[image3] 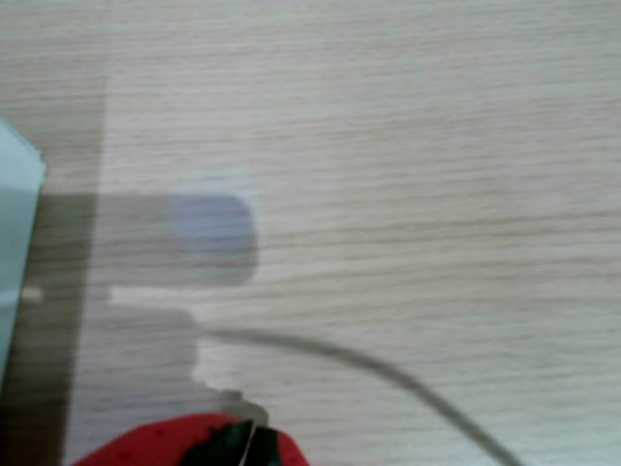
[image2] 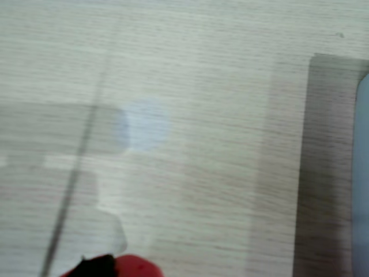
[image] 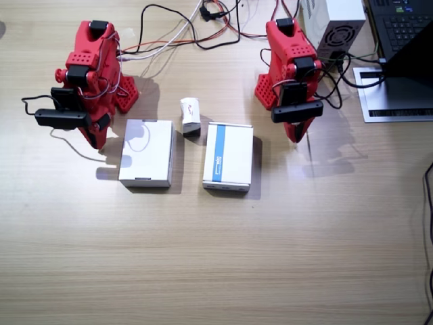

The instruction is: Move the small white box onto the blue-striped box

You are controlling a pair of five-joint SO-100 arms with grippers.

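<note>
The small white box (image: 190,116), with red print and a dark end, lies on the table between the two flat boxes, near their far ends. Just right of it and nearer the front lies the blue-striped box (image: 228,156), whose grey side (image2: 323,173) shows blurred in a wrist view. My left gripper (image: 295,135) hangs shut and empty to the right of the striped box, apart from it. Left of the plain box, my right gripper (image: 99,139) hangs shut and empty. Each wrist view shows only a red fingertip (image2: 135,266) (image3: 184,439) at its lower edge.
A plain white flat box (image: 147,153) lies left of the striped one, and its corner (image3: 15,223) shows in a wrist view. A thin cable (image: 67,145) (image3: 388,374) runs on the table by the right arm. Cables, a grey power unit (image: 335,27) and a laptop (image: 402,27) sit at the back.
</note>
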